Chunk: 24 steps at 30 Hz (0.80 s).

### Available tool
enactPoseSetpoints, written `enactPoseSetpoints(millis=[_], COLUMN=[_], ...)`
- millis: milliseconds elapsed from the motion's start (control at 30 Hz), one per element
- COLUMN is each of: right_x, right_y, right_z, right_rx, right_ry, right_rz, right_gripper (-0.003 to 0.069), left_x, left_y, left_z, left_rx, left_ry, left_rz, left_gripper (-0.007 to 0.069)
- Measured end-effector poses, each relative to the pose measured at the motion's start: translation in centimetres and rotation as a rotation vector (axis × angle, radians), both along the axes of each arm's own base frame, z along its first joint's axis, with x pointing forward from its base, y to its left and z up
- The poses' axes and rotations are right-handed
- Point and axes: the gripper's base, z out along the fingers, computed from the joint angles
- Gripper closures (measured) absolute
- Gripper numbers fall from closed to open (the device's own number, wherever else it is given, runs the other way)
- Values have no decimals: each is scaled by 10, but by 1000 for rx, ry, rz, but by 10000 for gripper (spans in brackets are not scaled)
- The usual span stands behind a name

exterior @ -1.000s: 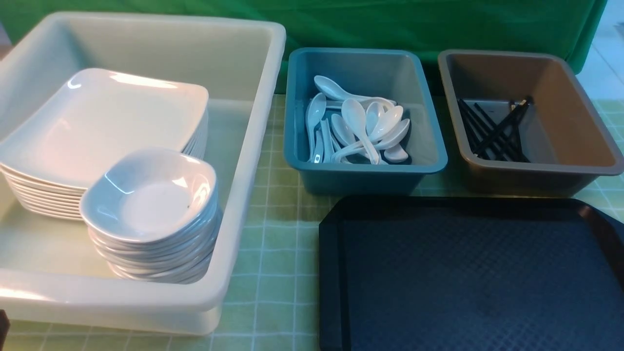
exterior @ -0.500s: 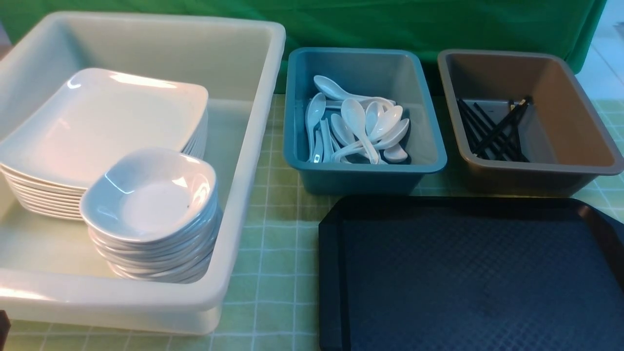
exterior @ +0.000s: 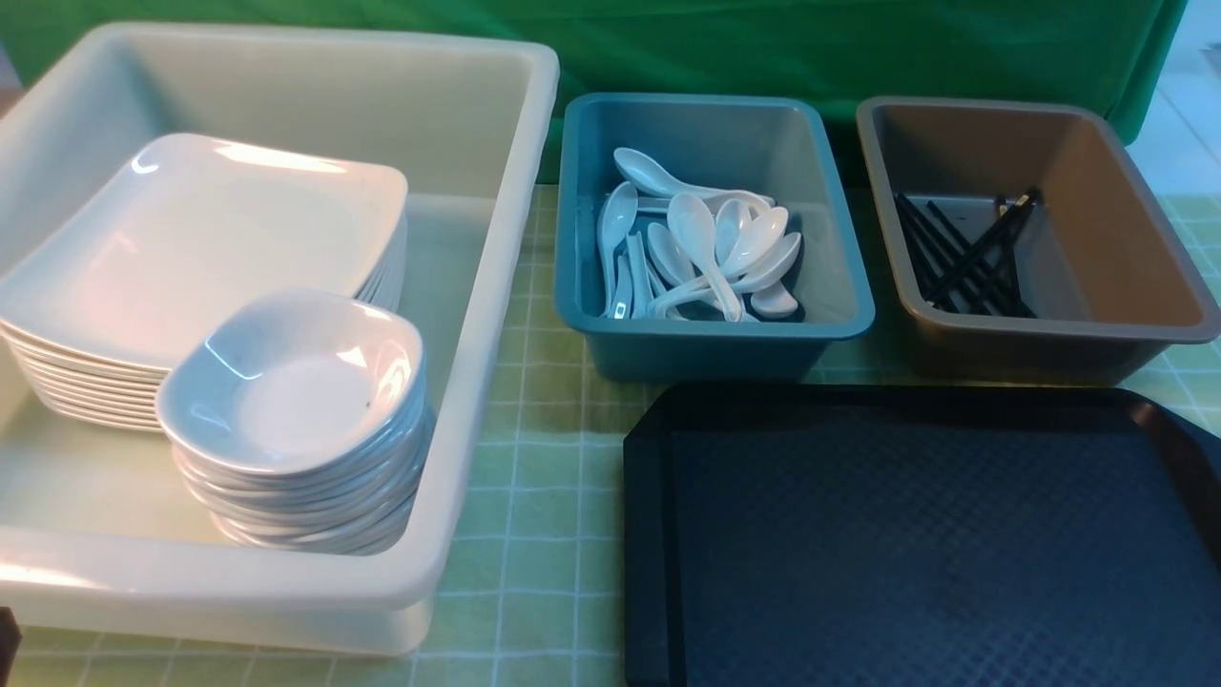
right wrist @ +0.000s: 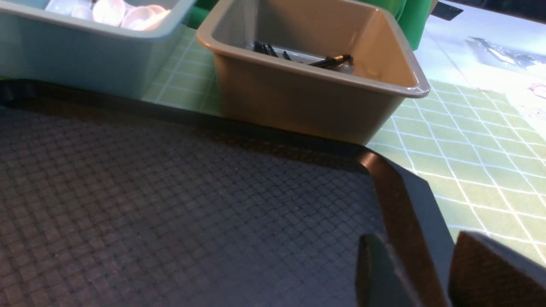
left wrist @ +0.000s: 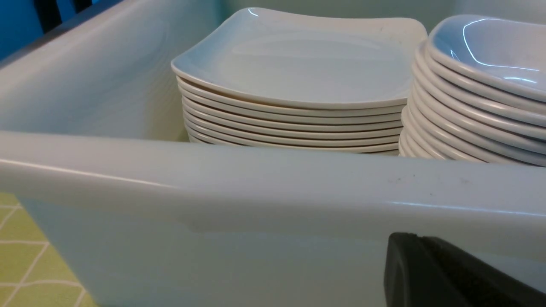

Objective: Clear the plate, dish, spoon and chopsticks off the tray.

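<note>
The tray (exterior: 649,534) is bare across all of its diamond-textured floor that shows, so the task looks finished. The plate (exterior: 210,239) tops a stack against the left wall of the white tub (exterior: 496,286). The dish (exterior: 296,382) crowns a second stack touching it, toward the tub's near right corner. The spoon (exterior: 701,243) lies in a heap in the teal bin (exterior: 706,334), and the chopsticks (exterior: 963,258) are crossed on the floor of the brown bin (exterior: 1040,348). All the white ware looks glossy, rigid, slippery and likely chippable, so I would pinch a plate or dish at its raised rim. The chopsticks are thin and light and probably roll. The left gripper (left wrist: 409,256) is pressed together just outside the tub's near wall. The right gripper (right wrist: 414,236) is spread and holds nothing, toward the tray's near right side. The tub's tall walls would force a lift straight up, while the tray offers wide open room.
</note>
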Motion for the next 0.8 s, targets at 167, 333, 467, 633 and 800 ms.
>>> enactPoseSetpoints(millis=[167, 333, 467, 633, 800], right_x=[0, 0, 0, 0, 0], right_y=[0, 0, 0, 0, 0], right_z=[0, 0, 0, 0, 0], right_rx=[0, 0, 0, 0, 0], right_ry=[0, 0, 0, 0, 0], right_rz=[0, 0, 0, 0, 0], right_gripper=[419, 419, 419, 419, 419], left_x=[0, 0, 0, 1, 10], left_y=[0, 0, 0, 0, 0], left_z=[0, 0, 0, 0, -6], left_rx=[0, 0, 1, 0, -6], left_ry=[0, 0, 0, 7, 116], left_rz=[0, 0, 0, -4, -10], left_gripper=[627, 627, 627, 627, 627])
